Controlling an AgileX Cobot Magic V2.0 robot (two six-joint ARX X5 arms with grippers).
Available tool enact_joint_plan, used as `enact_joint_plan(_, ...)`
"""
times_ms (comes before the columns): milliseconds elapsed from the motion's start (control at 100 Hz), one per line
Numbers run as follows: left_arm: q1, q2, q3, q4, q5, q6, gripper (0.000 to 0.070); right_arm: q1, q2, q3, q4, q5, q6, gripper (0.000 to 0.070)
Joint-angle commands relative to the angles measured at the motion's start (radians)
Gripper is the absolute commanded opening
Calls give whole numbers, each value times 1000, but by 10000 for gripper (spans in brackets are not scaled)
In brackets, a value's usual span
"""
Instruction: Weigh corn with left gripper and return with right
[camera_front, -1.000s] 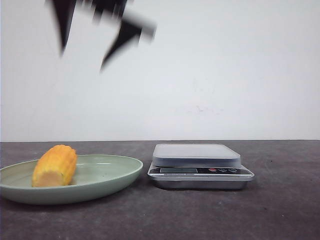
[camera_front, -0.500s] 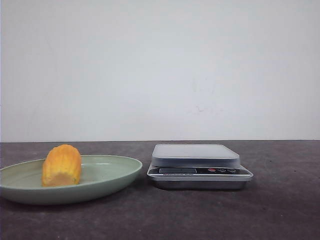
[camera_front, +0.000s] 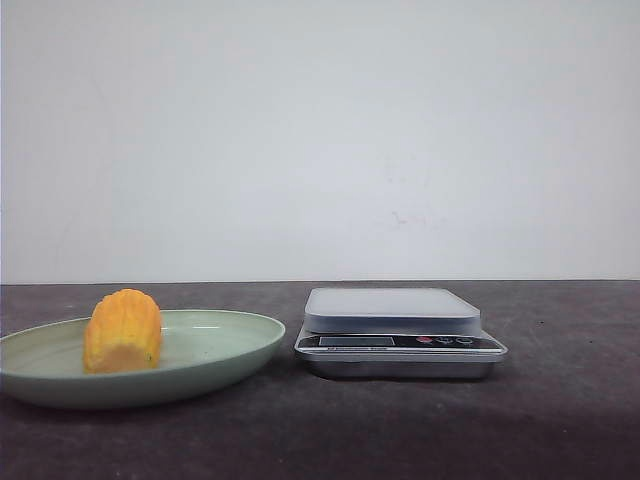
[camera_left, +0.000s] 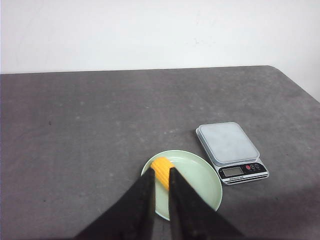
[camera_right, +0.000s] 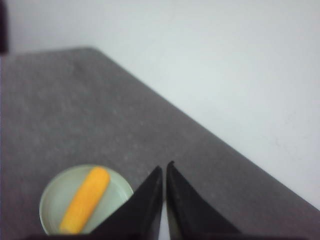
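Front view, nearest first: dark grey tabletop, bare at the front edge. On it at left, pale green plate, shallow and wide. Corn lies inside the plate toward its left side, cut end facing the camera, resting on the plate floor. Just right of the plate, apart from it by a narrow gap, is the kitchen scale: silver base, grey weighing platform on top with nothing on it, display and small buttons on the front strip. Display reading too small to tell. Behind everything, a plain white wall.

Neither arm shows in the front view.

Left wrist view: left gripper high above the tabletop, fingers nearly together with only a slim gap, nothing between them. Corn and plate sit well below the tips; scale off to one side.

Right wrist view: right gripper also high up, fingers almost closed, holding nothing. Plate with corn visible far beneath, picture blurred.
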Motion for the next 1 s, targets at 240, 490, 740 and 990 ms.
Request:
enact_joint_plan(240,-8,11,17,-1,-3,-11,16,-93,-67,23,507,-491,-532,7)
enact_joint_plan(490,-8,11,17,-2,-3,-11,16,-183,-71,23,691,-526,-668,7)
enact_joint_plan(740,-8,11,17,-2,-3,-11,16,-188,-69,23,690,-524,-629,6)
enact_joint_plan(990,-8,11,17,-2,-3,-11,16,-230,-70,23,595,-254,-615,6)
